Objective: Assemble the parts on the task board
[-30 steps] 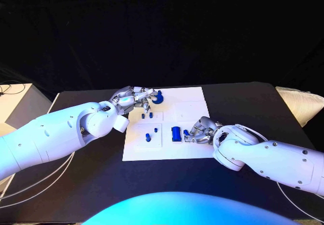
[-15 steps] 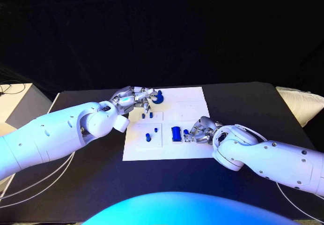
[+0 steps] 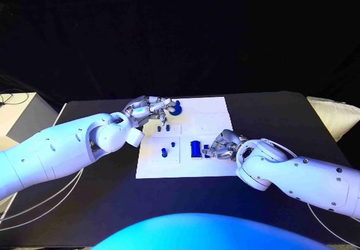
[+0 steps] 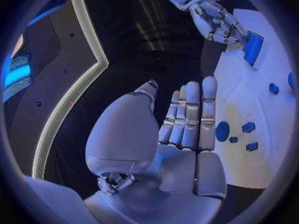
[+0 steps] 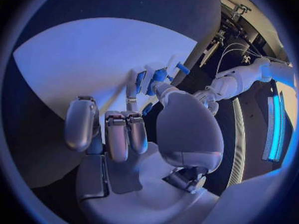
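The white task board lies mid-table. My left hand hovers at its far left corner with fingers straight and nothing in them, just beside a round blue part. My right hand sits at the board's right side, next to an upright blue block. Its thumb and a finger pinch a small blue part close against the block. More small blue parts stand left of the block.
Further small blue pieces lie on the board near my left hand. Bare black table surrounds the board. A pale box stands off the table's left edge and a pale cushion off its right.
The right hand has stayed beside the blue block with its small part. The left hand has not moved.
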`<control>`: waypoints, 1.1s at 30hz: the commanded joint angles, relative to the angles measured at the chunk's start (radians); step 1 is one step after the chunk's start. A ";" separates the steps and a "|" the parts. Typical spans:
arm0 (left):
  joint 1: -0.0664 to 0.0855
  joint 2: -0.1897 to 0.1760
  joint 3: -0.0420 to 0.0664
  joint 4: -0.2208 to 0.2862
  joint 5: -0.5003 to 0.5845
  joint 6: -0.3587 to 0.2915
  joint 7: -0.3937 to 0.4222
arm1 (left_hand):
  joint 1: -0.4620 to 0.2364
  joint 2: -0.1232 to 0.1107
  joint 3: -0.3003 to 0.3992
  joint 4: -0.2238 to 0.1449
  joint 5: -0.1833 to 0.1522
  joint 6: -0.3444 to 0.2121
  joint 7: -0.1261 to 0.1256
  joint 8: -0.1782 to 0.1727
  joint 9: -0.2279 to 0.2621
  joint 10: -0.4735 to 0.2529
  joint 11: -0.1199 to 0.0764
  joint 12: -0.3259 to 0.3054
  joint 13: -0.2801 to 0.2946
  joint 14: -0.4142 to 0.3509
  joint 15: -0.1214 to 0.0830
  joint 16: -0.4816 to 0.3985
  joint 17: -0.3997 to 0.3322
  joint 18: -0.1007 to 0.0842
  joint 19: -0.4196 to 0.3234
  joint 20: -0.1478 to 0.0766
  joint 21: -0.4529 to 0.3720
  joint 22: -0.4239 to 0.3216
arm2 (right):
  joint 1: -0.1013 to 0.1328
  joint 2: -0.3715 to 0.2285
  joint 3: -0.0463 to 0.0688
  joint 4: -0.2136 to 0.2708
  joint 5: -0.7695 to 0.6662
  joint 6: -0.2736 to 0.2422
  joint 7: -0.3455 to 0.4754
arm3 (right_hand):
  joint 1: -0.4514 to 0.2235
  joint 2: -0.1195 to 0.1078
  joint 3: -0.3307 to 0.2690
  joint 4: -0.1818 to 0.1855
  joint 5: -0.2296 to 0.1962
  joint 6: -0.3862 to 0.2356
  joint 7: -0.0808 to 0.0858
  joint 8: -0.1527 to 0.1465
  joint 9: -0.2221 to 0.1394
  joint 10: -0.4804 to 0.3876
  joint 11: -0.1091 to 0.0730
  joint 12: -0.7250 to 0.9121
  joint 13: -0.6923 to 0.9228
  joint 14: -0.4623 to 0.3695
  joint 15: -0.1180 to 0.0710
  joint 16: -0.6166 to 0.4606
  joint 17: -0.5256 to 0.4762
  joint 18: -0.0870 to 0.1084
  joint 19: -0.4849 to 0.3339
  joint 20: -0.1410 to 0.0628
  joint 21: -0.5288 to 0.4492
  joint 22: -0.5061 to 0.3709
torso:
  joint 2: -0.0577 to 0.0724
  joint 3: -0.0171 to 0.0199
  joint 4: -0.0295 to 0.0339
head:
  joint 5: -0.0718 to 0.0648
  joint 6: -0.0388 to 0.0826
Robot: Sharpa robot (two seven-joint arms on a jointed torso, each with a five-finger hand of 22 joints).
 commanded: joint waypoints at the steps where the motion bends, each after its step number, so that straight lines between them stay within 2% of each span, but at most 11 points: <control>1: 0.000 0.002 0.001 0.001 -0.001 0.019 0.004 | 0.000 0.008 -0.005 0.000 -0.003 -0.007 0.003 0.003 -0.002 -0.007 0.003 0.004 0.001 -0.002 -0.001 -0.004 0.001 0.008 -0.004 -0.004 -0.004 -0.001 | -0.001 -0.001 0.000 0.005 -0.009 0.000 0.014 | -0.007 0.002 -0.009 0.000 -0.007 0.004 0.000 -0.005 -0.002 0.104 -0.006 0.006 0.263 0.106 -0.006 0.004 0.263 -0.011 0.026 -0.005 -0.003 0.123 | 0.000 0.0000 -0.0004 | 0.000 0.000; 8: 0.000 0.001 0.001 0.001 -0.001 0.020 0.004 | 0.000 0.008 -0.005 0.000 -0.003 -0.007 0.003 0.003 -0.002 -0.007 0.003 0.004 0.001 -0.002 -0.001 -0.004 0.001 0.008 -0.004 -0.004 -0.004 -0.001 | -0.001 -0.017 0.000 0.010 -0.014 -0.007 0.020 | -0.001 0.009 -0.011 -0.002 -0.005 0.003 -0.001 -0.006 -0.002 0.104 -0.007 0.006 0.263 0.106 -0.006 0.004 0.263 -0.011 0.025 -0.006 -0.006 0.122 | 0.000 0.0003 0.0009 | 0.001 0.000; 14: -0.001 0.001 0.001 0.002 -0.001 0.018 0.007 | 0.000 0.008 -0.005 0.000 -0.003 -0.007 0.003 0.003 -0.002 -0.007 0.003 0.004 0.001 -0.002 -0.001 -0.004 0.001 0.008 -0.004 -0.004 -0.004 -0.001 | -0.001 -0.040 0.000 0.016 -0.021 -0.034 0.043 | 0.015 0.010 -0.014 -0.007 -0.007 0.001 0.000 -0.008 -0.004 0.104 -0.007 0.006 0.263 0.105 -0.006 0.003 0.260 -0.010 0.024 -0.006 -0.012 0.121 | -0.001 0.0009 -0.0009 | 0.004 0.000; 18: -0.003 0.000 0.001 0.001 0.002 0.008 0.016 | -0.002 0.011 -0.008 0.001 -0.003 -0.008 0.003 0.004 -0.002 -0.008 0.003 0.005 0.002 -0.002 -0.001 -0.004 0.001 0.009 -0.004 -0.004 -0.005 -0.001 | 0.000 -0.074 0.001 0.025 -0.001 -0.084 0.100 | 0.034 0.004 -0.026 -0.010 -0.009 -0.011 0.005 -0.014 -0.006 0.104 -0.003 0.006 0.263 0.105 -0.004 0.002 0.256 -0.007 0.021 -0.005 -0.028 0.116 | -0.002 0.0006 -0.0024 | 0.005 0.000; 23: -0.007 -0.001 0.001 0.001 0.020 -0.025 0.043 | -0.001 0.012 -0.009 0.000 -0.003 -0.008 0.003 0.004 -0.002 -0.008 0.003 0.006 0.002 -0.003 -0.001 -0.005 0.001 0.010 -0.010 -0.004 -0.010 -0.008 | 0.011 -0.117 0.005 0.034 0.136 -0.164 0.234 | 0.062 0.010 -0.036 -0.007 0.005 -0.028 0.013 -0.023 -0.010 0.096 0.004 -0.012 0.254 0.098 0.002 -0.010 0.226 0.002 0.006 0.000 -0.093 0.094 | -0.003 0.0007 -0.0044 | 0.004 0.000; 27: -0.017 0.000 0.001 0.000 0.050 -0.067 0.072 | 0.009 0.017 -0.019 -0.002 0.000 -0.010 0.003 0.009 -0.004 -0.014 0.003 0.014 0.005 -0.023 0.001 -0.021 -0.002 0.015 -0.044 -0.002 -0.047 -0.040 | 0.021 -0.147 0.017 0.019 0.365 -0.200 0.443 | 0.130 0.021 -0.019 -0.021 0.013 -0.062 0.029 -0.037 -0.015 0.033 0.018 -0.144 0.191 0.068 0.014 -0.065 0.112 0.043 -0.066 0.011 -0.368 -0.005 | -0.009 0.0027 -0.0076 | 0.003 0.000; 29: -0.022 0.003 0.001 -0.003 0.069 -0.083 0.084 | 0.025 0.024 -0.032 -0.002 0.001 -0.015 0.016 0.013 -0.008 -0.064 0.021 -0.021 -0.014 -0.096 0.019 -0.103 -0.033 0.012 -0.101 0.013 -0.121 -0.080 | 0.024 -0.153 0.023 -0.002 0.477 -0.200 0.538 | 0.187 0.031 0.022 -0.044 -0.002 -0.090 0.042 -0.037 -0.011 -0.086 0.032 -0.358 0.083 0.002 0.029 -0.181 -0.078 0.089 -0.175 0.023 -0.721 -0.146 | -0.016 0.0030 -0.0113 | 0.004 0.000; 30: -0.025 0.006 0.001 -0.006 0.078 -0.091 0.090 | 0.039 0.026 -0.040 -0.003 0.001 -0.018 0.021 0.016 -0.011 -0.076 0.028 -0.043 -0.029 -0.124 0.028 -0.167 -0.061 0.013 -0.131 0.024 -0.181 -0.118 | 0.026 -0.155 0.026 -0.016 0.539 -0.192 0.586 | 0.208 0.027 0.035 -0.058 -0.002 -0.101 0.047 -0.032 -0.007 -0.149 0.036 -0.462 0.027 -0.036 0.030 -0.244 -0.170 0.103 -0.217 0.030 -0.845 -0.201 | -0.019 0.0027 -0.0124 | 0.004 0.000; 31: -0.027 0.010 0.001 -0.010 0.084 -0.100 0.098 | 0.045 0.028 -0.047 -0.002 0.000 -0.020 0.022 0.018 -0.013 -0.073 0.029 -0.051 -0.037 -0.120 0.031 -0.198 -0.074 0.016 -0.133 0.028 -0.211 -0.140 | 0.028 -0.156 0.028 -0.032 0.599 -0.182 0.629 | 0.221 0.028 0.048 -0.065 0.001 -0.109 0.052 -0.027 -0.004 -0.202 0.041 -0.545 -0.019 -0.073 0.040 -0.300 -0.239 0.105 -0.238 0.033 -0.870 -0.218 | -0.022 0.0020 -0.0135 | 0.004 0.001; 32: -0.028 0.013 0.001 -0.015 0.090 -0.109 0.107 | 0.059 0.031 -0.057 -0.005 0.000 -0.023 0.020 0.022 -0.016 -0.071 0.033 -0.074 -0.055 -0.140 0.039 -0.278 -0.104 0.013 -0.160 0.037 -0.283 -0.188 | 0.030 -0.155 0.030 -0.050 0.653 -0.172 0.668 | 0.241 0.024 0.066 -0.081 -0.002 -0.124 0.058 -0.019 0.000 -0.294 0.047 -0.696 -0.110 -0.134 0.046 -0.401 -0.361 0.103 -0.262 0.043 -0.905 -0.246 | -0.028 0.0008 -0.0152 | 0.004 0.003; 33: -0.029 0.016 0.001 -0.018 0.093 -0.117 0.115 | 0.072 0.036 -0.063 -0.004 0.000 -0.022 0.020 0.024 -0.020 -0.065 0.035 -0.095 -0.071 -0.156 0.045 -0.349 -0.128 0.012 -0.182 0.045 -0.349 -0.232 | 0.031 -0.153 0.032 -0.066 0.690 -0.162 0.696 | 0.242 0.021 0.078 -0.088 -0.006 -0.137 0.061 -0.009 0.003 -0.321 0.053 -0.761 -0.166 -0.155 0.048 -0.460 -0.421 0.103 -0.265 0.051 -0.933 -0.276 | -0.030 0.0001 -0.0163 | 0.004 0.006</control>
